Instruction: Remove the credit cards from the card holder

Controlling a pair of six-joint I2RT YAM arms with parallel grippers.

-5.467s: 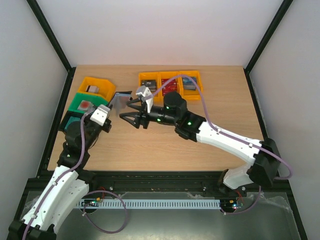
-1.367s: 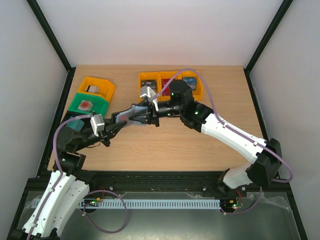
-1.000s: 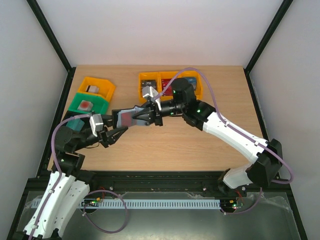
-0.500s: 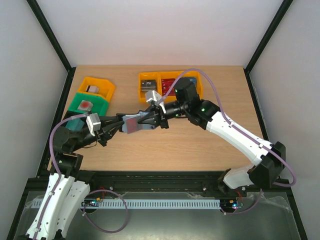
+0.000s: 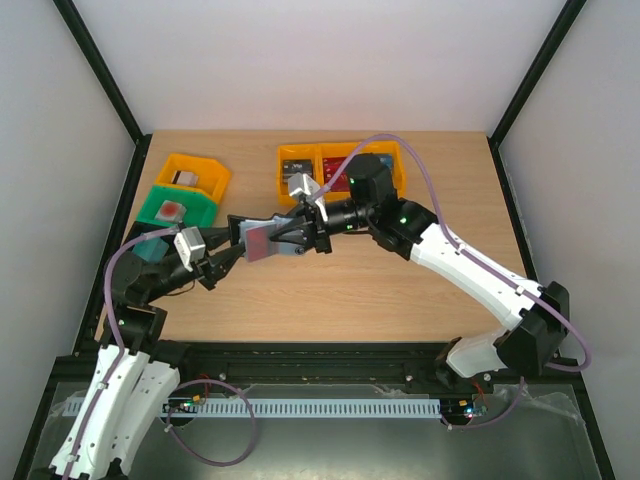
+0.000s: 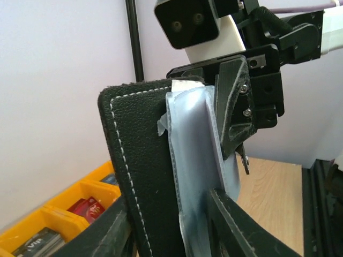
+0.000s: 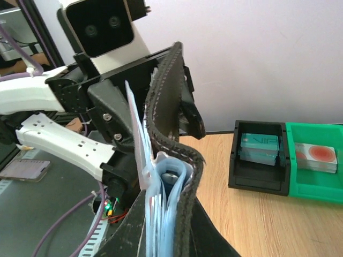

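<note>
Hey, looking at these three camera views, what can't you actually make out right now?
Contents of the card holder: left wrist view, cloudy plastic sleeves blur them.
What the left gripper pinches: same view, the sleeves cover the contact; top view, too small.
Designs of the cards in the orange bins: top view, too small; the right arm covers part of them.
</note>
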